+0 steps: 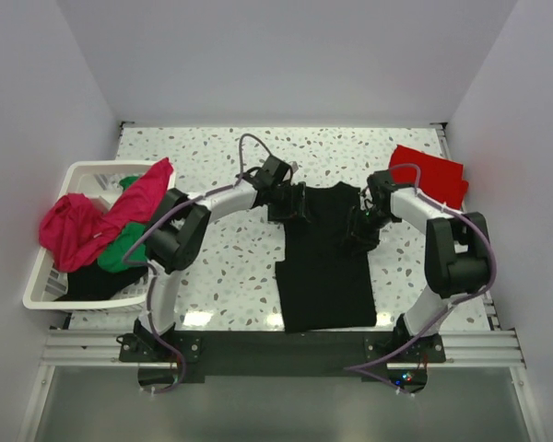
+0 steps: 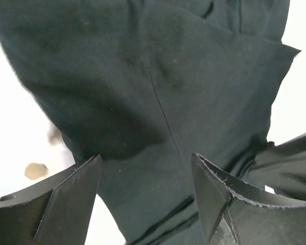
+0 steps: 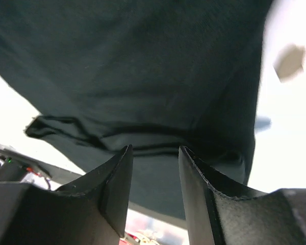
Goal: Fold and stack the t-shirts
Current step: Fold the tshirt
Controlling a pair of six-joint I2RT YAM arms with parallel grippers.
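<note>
A large black t-shirt (image 1: 325, 276) lies flat on the middle of the table, folded into a long narrow strip running from far to near. My left gripper (image 1: 290, 204) hangs over the strip's far left corner. In the left wrist view it (image 2: 147, 163) stands wide open above the black cloth (image 2: 158, 76), pinching nothing. My right gripper (image 1: 362, 227) is at the strip's right edge. It (image 3: 155, 153) is also open, with the black cloth (image 3: 143, 61) under it and a folded hem just beyond its fingertips. A red t-shirt (image 1: 430, 173) lies folded at the back right.
A white slatted basket (image 1: 53, 281) stands at the left edge. A magenta-pink shirt (image 1: 92, 221) is draped over it, with a green shirt (image 1: 122, 247) and dark cloth inside. White walls close in the speckled table (image 1: 230, 267) on three sides.
</note>
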